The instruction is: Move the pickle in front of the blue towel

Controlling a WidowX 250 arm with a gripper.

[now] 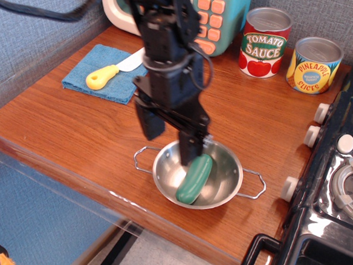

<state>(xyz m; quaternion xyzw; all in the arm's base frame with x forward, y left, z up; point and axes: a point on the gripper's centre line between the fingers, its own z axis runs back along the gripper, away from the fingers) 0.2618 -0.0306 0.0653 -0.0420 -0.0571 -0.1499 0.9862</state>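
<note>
The dark-green pickle (194, 180) lies in the steel bowl (227, 184) near the counter's front edge. The blue towel (105, 74) lies flat at the back left with a yellow-handled toy knife (103, 76) on it. My black gripper (171, 139) hangs open over the bowl's left rim. One finger (189, 150) stands just above the pickle's upper end, and the other finger (151, 123) is outside the bowl to the left. It holds nothing.
A toy microwave (217, 20) stands at the back. A tomato sauce can (264, 43) and a pineapple slices can (314, 65) stand at the back right. A toy stove (337, 180) fills the right side. The wooden counter's front edge (70, 173) is close.
</note>
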